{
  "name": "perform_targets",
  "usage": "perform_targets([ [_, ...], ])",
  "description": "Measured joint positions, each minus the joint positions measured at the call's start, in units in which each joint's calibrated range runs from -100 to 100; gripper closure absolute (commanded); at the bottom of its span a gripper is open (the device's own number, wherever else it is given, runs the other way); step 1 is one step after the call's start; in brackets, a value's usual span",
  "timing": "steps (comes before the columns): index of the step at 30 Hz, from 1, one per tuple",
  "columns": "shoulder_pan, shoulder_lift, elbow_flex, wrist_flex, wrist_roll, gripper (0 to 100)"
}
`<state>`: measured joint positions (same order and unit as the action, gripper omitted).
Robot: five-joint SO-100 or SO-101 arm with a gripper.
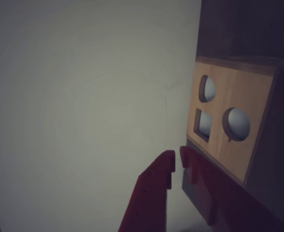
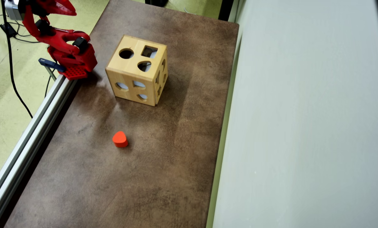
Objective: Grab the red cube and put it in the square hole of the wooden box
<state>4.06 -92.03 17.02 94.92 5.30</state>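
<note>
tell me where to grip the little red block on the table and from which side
Take the red block from straight above, jaws across its two flatter sides. In the overhead view it lies flat, rounded-triangular rather than cubic, with bare table all round, so nothing blocks a top-down approach. The gripper looks nearly shut and would need opening.

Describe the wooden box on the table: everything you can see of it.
The wooden box is a light, pale-wood cube standing flat on the brown table, turned slightly askew to the table's edges in the overhead view. Its top face has three cut-outs: a round hole, a square hole and a rounded, heart-like one. The two visible sides carry more shaped openings. Nothing touches it but the table. The wrist view shows one face with three holes.
</note>
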Motion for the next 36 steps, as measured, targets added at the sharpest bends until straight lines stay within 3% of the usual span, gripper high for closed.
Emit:
perform_targets([
  [7, 0.1, -3.7, 3.3, -0.3, 0.0, 97],
  [12, 0.1, -3.7, 3.3, -6.2, 0.5, 97],
  [19, 0.1, -3.7, 3.8, -9.1, 11.4, 97],
  [21, 0.1, -3.7, 4.2, -9.1, 12.2, 97],
  [36, 0.1, -3.7, 5.5, -9.1, -2.7, 97],
])
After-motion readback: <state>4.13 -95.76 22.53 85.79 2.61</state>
